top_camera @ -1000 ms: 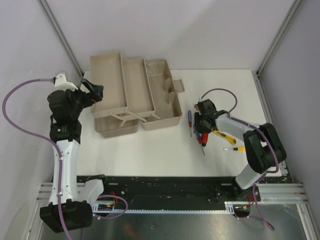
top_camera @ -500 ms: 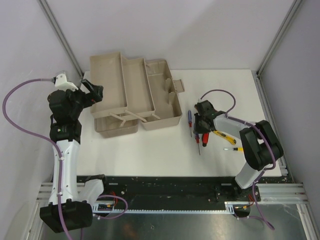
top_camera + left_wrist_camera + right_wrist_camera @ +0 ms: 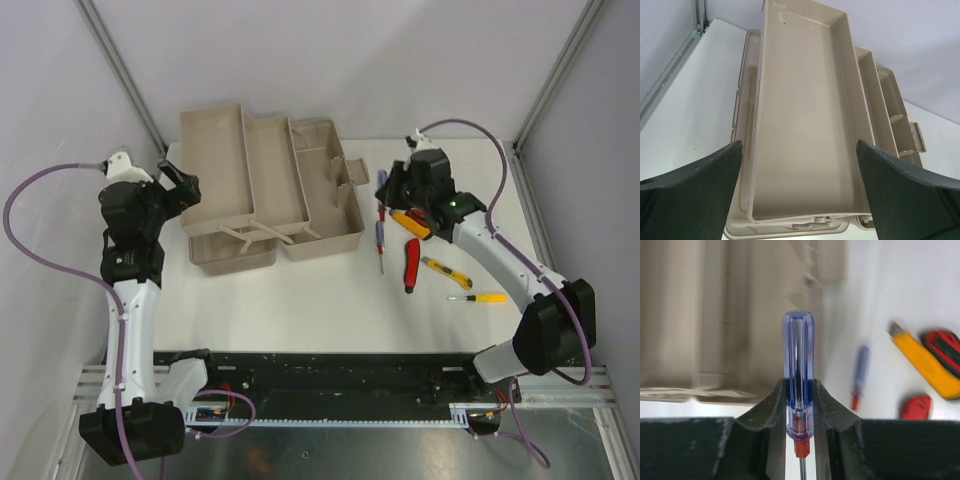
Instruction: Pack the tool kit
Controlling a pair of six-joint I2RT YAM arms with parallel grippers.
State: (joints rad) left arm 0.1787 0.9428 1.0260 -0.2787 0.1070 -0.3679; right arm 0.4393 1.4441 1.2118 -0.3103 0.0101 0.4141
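- Nearest the arm bases, a yellow-handled screwdriver [image 3: 488, 297], a yellow cutter [image 3: 437, 267], a red utility knife and a loose blue screwdriver [image 3: 379, 240] are shown lying unpacked on the white counter [image 3: 300, 300].
- Just beyond, the right claw [image 3: 799, 390] is shown clamped on a clear-blue-handled screwdriver [image 3: 798, 345], which is held off the counter beside the box's right end. An orange-yellow tool [image 3: 407, 220] lies partly under that arm.
- The tool kit [image 3: 320, 215] is seen open, with its trays fanned leftward. No tool is visible inside, so packing is judged barely begun.
- The left claw [image 3: 797, 150], jaws wide apart and empty, is poised at the end of the upper tray [image 3: 805, 90].
- Bare counter is left between box and tools. The box rim and latch [image 3: 357, 172] must be cleared, and walls stand close behind and to the right.
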